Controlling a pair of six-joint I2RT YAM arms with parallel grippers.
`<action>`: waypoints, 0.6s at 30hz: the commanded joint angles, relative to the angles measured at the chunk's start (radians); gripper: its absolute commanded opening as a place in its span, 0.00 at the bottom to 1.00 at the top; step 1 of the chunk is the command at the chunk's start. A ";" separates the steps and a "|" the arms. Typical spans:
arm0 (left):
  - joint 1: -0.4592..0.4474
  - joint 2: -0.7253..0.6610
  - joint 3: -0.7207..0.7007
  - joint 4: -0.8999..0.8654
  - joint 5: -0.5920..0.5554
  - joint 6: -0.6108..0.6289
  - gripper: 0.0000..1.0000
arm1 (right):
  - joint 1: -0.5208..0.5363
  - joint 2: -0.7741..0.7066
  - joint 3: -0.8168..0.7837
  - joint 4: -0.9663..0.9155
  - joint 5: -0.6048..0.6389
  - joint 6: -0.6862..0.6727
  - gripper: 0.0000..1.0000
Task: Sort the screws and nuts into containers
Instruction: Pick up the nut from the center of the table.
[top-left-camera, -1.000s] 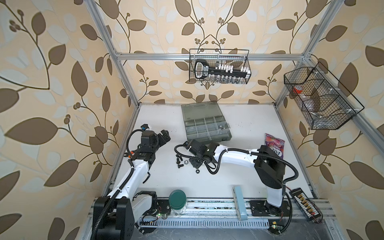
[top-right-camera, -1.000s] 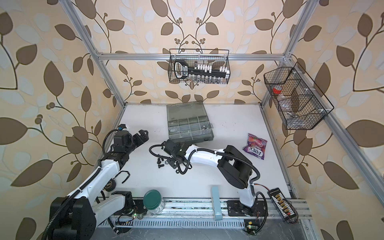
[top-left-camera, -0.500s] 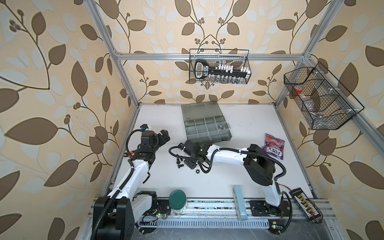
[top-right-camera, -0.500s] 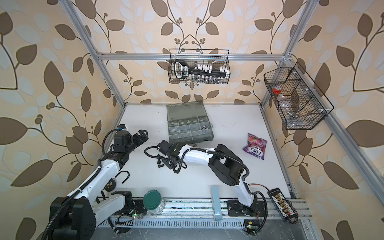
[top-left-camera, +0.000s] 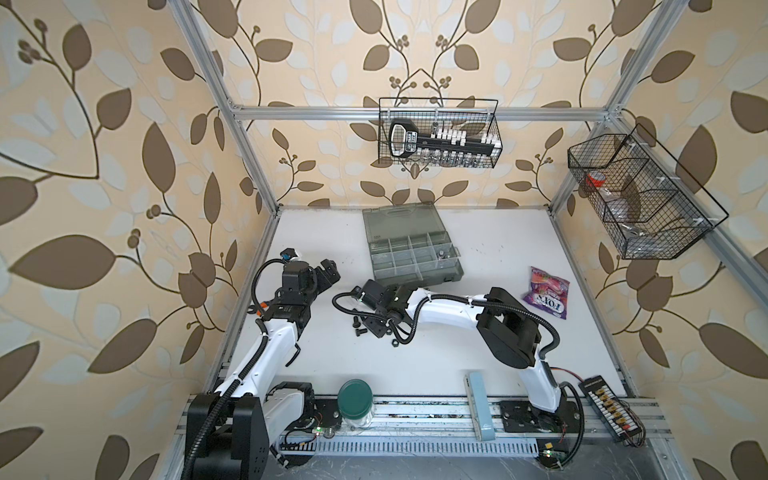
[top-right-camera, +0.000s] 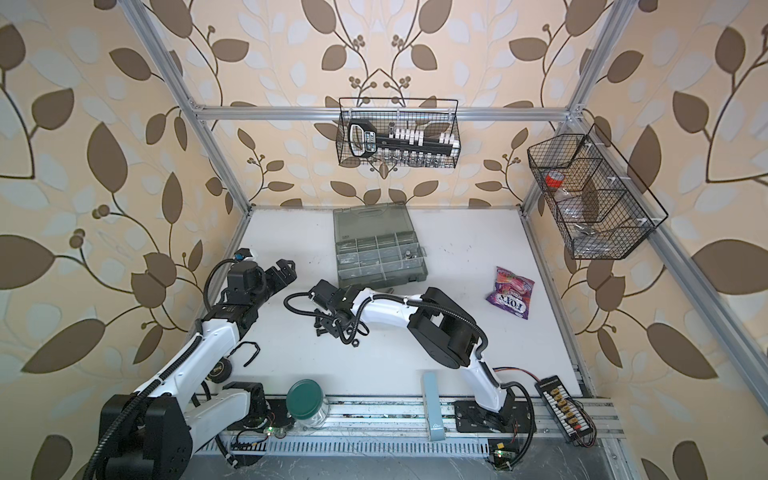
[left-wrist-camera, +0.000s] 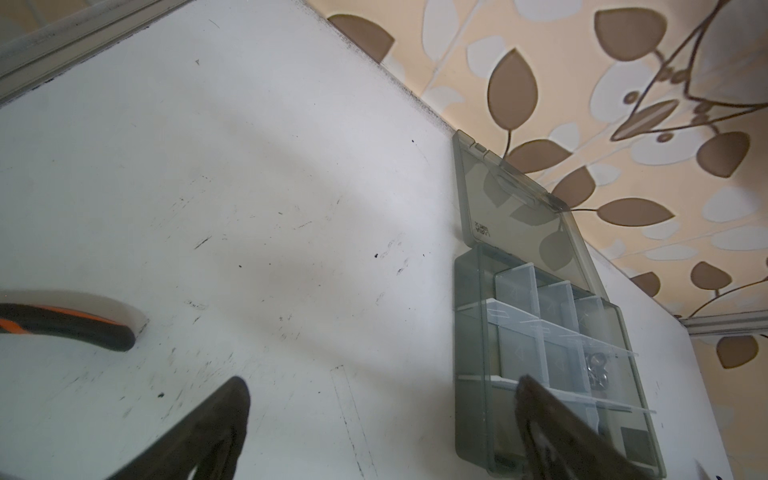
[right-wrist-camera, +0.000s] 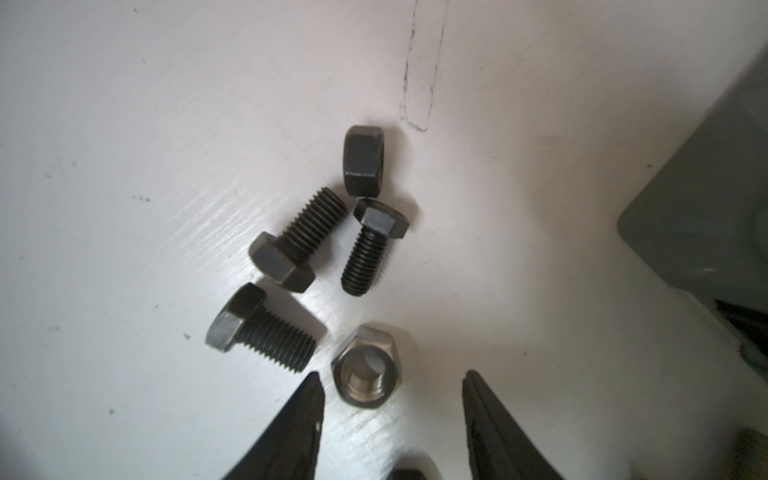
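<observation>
Three short black screws (right-wrist-camera: 297, 241) (right-wrist-camera: 372, 245) (right-wrist-camera: 259, 328) and a black nut (right-wrist-camera: 364, 160) lie bunched on the white table. A silver nut (right-wrist-camera: 365, 368) lies flat just ahead of my right gripper (right-wrist-camera: 391, 374), near one fingertip. That gripper is open and holds nothing. In both top views my right gripper (top-left-camera: 376, 328) (top-right-camera: 332, 326) hovers low over this pile. The open grey organizer case (top-left-camera: 419, 277) (top-right-camera: 384, 279) stands behind it; one of its containers holds silver pieces (top-left-camera: 441, 254) (left-wrist-camera: 596, 365). My left gripper (top-left-camera: 328, 270) (left-wrist-camera: 381, 386) is open over bare table.
A purple candy bag (top-left-camera: 546, 293) lies right of the case. A green-lidded jar (top-left-camera: 354, 399) and a pale blue block (top-left-camera: 480, 409) stand at the front rail. Wire baskets (top-left-camera: 438, 139) (top-left-camera: 640, 199) hang on the walls. One black nut (top-left-camera: 395, 343) lies apart.
My right arm has slid leftwards over the loose pile, its elbow following. The left arm has stayed still.
</observation>
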 joint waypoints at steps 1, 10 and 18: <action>0.009 -0.005 0.036 0.016 -0.021 -0.002 0.99 | 0.000 0.032 0.026 -0.020 -0.010 -0.008 0.50; 0.009 -0.005 0.034 0.017 -0.019 -0.002 0.99 | -0.002 0.065 0.038 -0.020 -0.004 -0.004 0.45; 0.008 -0.007 0.036 0.016 -0.019 -0.001 0.99 | -0.004 0.086 0.049 -0.020 -0.006 -0.006 0.40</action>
